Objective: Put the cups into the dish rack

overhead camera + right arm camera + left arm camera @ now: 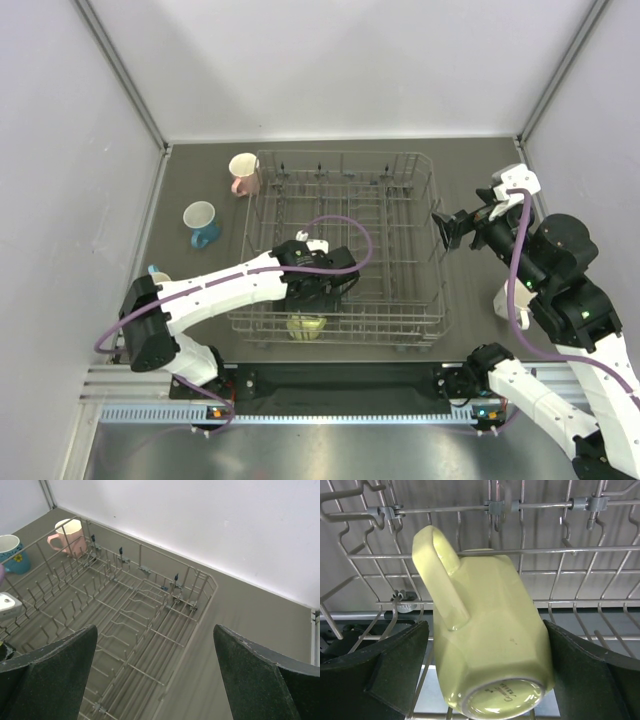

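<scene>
While inverted, yellow cup (490, 645) sits between left hand (485, 675) fingers.

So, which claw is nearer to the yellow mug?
Left. The left claw has its fingers on either side of the yellow mug inside the dish rack; the right claw hovers beyond its right rim.

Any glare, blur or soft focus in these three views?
Left wrist: yellow mug sharp, soft highlights on its glaze; near jaws slightly soft. Right wrist: dish rack crisp, even light, jaws dark. Top external: evenly lit, a bright sheen on the metal base strip.
</scene>
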You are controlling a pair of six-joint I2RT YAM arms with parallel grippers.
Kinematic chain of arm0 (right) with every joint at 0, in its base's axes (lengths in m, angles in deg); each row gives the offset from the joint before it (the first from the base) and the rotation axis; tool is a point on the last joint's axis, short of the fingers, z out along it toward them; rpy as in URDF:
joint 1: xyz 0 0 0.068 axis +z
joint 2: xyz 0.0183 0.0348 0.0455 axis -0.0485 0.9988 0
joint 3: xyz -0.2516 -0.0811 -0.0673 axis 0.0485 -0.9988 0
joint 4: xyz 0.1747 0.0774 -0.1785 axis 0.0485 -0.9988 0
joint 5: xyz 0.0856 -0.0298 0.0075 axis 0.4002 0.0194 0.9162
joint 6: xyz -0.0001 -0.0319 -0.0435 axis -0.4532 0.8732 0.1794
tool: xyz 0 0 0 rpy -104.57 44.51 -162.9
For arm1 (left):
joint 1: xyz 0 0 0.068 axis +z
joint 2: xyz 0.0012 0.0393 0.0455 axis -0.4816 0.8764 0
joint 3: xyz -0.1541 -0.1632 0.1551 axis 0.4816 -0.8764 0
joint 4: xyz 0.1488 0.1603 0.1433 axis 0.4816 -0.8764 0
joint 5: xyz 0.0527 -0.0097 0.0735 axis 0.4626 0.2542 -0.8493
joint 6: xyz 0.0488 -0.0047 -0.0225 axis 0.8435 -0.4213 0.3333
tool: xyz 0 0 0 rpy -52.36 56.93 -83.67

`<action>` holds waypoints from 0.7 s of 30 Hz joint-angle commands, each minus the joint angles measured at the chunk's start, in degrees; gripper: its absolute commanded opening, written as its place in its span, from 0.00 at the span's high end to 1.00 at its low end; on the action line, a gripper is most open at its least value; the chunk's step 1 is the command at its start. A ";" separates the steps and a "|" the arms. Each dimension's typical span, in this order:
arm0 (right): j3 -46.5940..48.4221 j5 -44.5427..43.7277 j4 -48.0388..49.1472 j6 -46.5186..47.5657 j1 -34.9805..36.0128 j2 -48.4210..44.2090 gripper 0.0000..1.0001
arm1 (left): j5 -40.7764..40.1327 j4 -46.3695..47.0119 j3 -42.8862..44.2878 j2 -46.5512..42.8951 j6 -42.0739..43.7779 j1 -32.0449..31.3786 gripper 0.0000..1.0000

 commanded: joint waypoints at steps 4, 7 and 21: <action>-0.15 -0.49 1.15 -0.60 -0.51 -0.16 0.01 | -2.95 -2.37 0.75 0.42 1.78 0.53 0.02; -0.16 -0.49 1.15 -0.68 -0.51 0.02 0.01 | -3.39 -2.54 1.19 -0.02 2.13 0.62 0.02; 1.60 0.30 1.15 0.46 -0.51 2.30 0.02 | -3.03 -1.22 -2.15 -3.19 -0.50 5.10 1.00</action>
